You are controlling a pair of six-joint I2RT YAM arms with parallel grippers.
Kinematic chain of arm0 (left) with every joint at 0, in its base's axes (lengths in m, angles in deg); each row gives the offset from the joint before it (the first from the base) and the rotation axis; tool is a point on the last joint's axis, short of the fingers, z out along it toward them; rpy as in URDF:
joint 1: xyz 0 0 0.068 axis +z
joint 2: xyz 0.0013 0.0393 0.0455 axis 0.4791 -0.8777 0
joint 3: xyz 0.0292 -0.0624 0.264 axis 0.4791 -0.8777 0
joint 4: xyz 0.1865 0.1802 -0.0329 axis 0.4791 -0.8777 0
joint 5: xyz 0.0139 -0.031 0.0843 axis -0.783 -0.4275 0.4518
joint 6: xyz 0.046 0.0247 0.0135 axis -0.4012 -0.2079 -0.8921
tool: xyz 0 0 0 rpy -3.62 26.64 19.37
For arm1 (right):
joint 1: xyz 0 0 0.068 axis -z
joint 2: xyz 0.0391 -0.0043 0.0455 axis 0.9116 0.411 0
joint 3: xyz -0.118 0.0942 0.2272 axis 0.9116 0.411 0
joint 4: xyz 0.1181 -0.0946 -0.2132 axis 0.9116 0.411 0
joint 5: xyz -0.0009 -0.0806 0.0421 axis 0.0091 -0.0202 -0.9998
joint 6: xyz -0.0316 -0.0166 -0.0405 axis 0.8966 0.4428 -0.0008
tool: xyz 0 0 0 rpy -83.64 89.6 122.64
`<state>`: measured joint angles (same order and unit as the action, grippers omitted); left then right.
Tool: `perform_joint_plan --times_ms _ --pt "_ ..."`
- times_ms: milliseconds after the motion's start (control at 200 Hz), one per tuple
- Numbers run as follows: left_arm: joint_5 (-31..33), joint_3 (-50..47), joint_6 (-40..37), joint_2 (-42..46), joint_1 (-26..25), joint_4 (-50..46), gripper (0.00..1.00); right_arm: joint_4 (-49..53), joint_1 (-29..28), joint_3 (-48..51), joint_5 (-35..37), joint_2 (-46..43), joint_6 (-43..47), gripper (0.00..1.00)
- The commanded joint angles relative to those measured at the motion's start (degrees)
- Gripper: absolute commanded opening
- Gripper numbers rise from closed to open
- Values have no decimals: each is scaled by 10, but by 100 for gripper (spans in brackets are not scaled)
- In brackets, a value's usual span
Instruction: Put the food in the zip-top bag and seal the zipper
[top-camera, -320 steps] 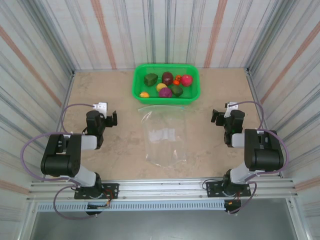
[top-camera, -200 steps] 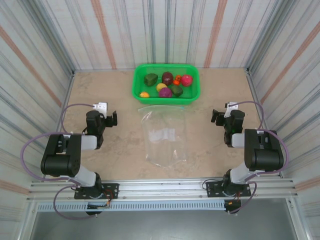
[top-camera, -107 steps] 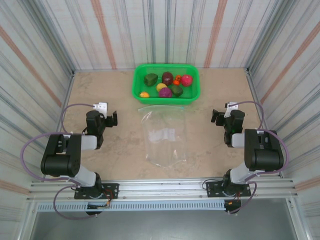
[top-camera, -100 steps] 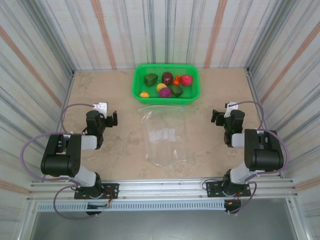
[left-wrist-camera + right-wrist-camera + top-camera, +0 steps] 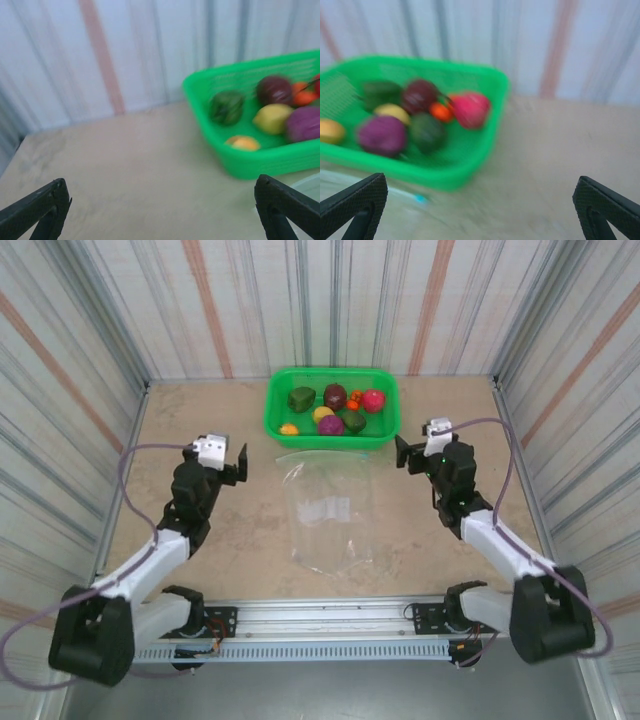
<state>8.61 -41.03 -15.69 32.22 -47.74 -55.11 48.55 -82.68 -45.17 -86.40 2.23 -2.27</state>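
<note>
While food (image 5: 332, 410) sits in basket (image 5: 275, 426) | left claw (image 5: 231, 467) apart | right claw (image 5: 410, 459) apart

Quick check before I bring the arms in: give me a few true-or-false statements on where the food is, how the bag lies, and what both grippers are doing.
1. All the toy food lies in the green basket. True.
2. The zip-top bag lies flat on the table, on the basket's near side. True.
3. The left gripper is shut on the bag. False: it is open, empty, and left of the bag.
4. The pink-red piece lies inside the bag. False: it is at the basket's right end.
5. The right gripper is open and holds nothing. True.
</note>
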Motion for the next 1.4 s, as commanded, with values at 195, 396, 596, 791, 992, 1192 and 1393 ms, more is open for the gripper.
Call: perform_joint_plan --times_ms 195,396,596,791,992,1192,1393 --pt "110 186 206 204 -328 -551 98 301 -326 -71 237 -157 -107 99" --pt "144 320 330 184 -368 -896 99 738 -362 -317 258 -86 -317 99" --pt "29 300 302 175 -279 -846 99 691 -156 -308 -8 -64 -310 99" --pt "-190 274 298 129 -84 -794 99 630 -101 -333 17 69 -300 99" --pt "-248 254 306 121 -15 -729 99 662 -61 -471 34 263 -279 90" --pt "-228 221 305 125 -16 -683 99 710 -71 -662 4 466 -224 70" --pt "-210 216 301 122 -20 -679 99 780 -87 -833 -15 621 -196 62"
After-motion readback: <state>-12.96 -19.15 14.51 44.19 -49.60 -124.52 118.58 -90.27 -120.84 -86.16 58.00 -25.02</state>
